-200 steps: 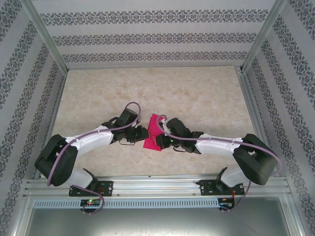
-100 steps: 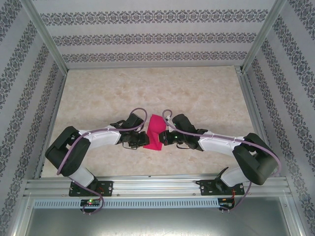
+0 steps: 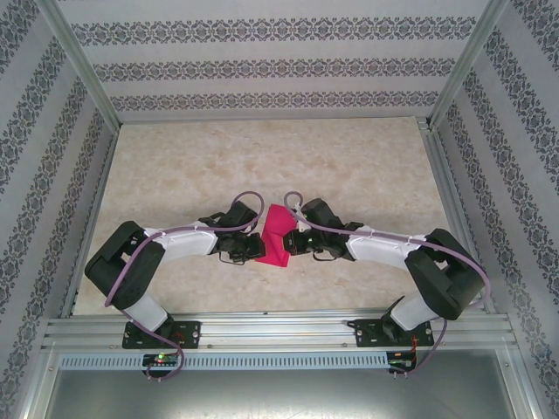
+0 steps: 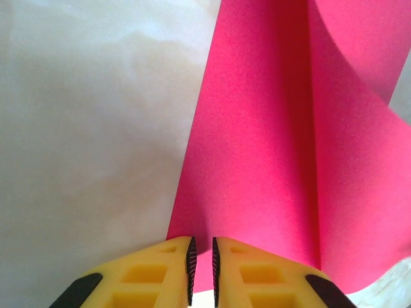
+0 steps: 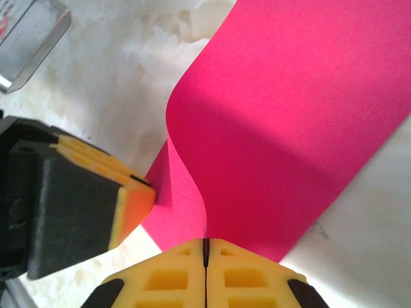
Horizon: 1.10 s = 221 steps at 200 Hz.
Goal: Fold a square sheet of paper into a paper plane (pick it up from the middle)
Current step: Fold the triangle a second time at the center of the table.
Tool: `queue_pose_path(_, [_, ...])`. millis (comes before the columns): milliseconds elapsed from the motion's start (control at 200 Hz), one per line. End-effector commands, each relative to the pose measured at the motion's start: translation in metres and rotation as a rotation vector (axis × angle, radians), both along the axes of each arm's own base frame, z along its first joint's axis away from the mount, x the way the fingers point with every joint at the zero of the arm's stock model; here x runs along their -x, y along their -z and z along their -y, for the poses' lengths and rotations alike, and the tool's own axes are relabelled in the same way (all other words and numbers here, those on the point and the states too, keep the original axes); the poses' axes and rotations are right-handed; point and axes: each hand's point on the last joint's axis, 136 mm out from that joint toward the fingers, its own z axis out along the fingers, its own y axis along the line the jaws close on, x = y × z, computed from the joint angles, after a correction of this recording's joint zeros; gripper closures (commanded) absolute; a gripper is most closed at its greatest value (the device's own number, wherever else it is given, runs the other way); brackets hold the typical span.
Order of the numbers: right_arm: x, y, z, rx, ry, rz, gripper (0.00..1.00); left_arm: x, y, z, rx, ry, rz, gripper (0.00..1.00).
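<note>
The square sheet of paper (image 3: pixel 278 236), magenta-pink, lies bent on the table between the two grippers. In the right wrist view the sheet (image 5: pixel 289 128) curls up from the table, and its raised edge runs into the seam of my right gripper (image 5: pixel 205 242), which is shut on it. My left gripper (image 4: pixel 202 241) sits at the sheet's (image 4: pixel 270 160) opposite edge, its jaws a narrow gap apart; through the gap I see paper and table, nothing pinched. From the right wrist, the left fingertips (image 5: pixel 136 196) touch the lower flap's edge. From above, the left gripper (image 3: pixel 256 247) and right gripper (image 3: pixel 292 242) face each other.
The marbled table top (image 3: pixel 262 157) spreads beyond the paper. Aluminium frame rails run along the left side (image 3: pixel 92 209), the right side (image 3: pixel 450 192) and the near edge (image 3: pixel 279 327). Patterned walls enclose the cell.
The left arm has swung in low to the paper's left edge and its jaws have narrowed. The right gripper has shifted slightly, still holding the sheet, which now bends differently.
</note>
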Motion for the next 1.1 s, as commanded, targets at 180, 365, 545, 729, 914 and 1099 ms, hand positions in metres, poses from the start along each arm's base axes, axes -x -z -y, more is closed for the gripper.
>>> queue_pose_path(180, [-0.013, 0.004, 0.007, 0.075, 0.01, 0.018, 0.94, 0.002, 0.01, -0.009, -0.085, 0.023, 0.0, 0.81])
queue_pose_path(365, [-0.015, 0.01, 0.008, 0.112, -0.002, 0.014, 0.94, 0.002, 0.012, -0.009, -0.091, 0.028, -0.002, 0.81])
queue_pose_path(545, [-0.016, 0.016, 0.011, 0.142, -0.002, 0.009, 0.94, 0.002, 0.01, -0.009, -0.089, 0.032, 0.002, 0.81])
queue_pose_path(729, [-0.017, 0.023, 0.014, 0.171, -0.001, 0.006, 0.94, 0.003, 0.011, -0.01, -0.092, 0.037, -0.002, 0.81])
queue_pose_path(914, [-0.021, 0.024, 0.01, 0.168, -0.006, 0.01, 0.94, 0.003, 0.011, -0.01, -0.092, 0.038, -0.001, 0.81])
queue_pose_path(1099, [-0.024, 0.026, 0.01, 0.197, -0.017, 0.011, 0.93, 0.003, 0.011, -0.011, -0.103, 0.04, -0.003, 0.81])
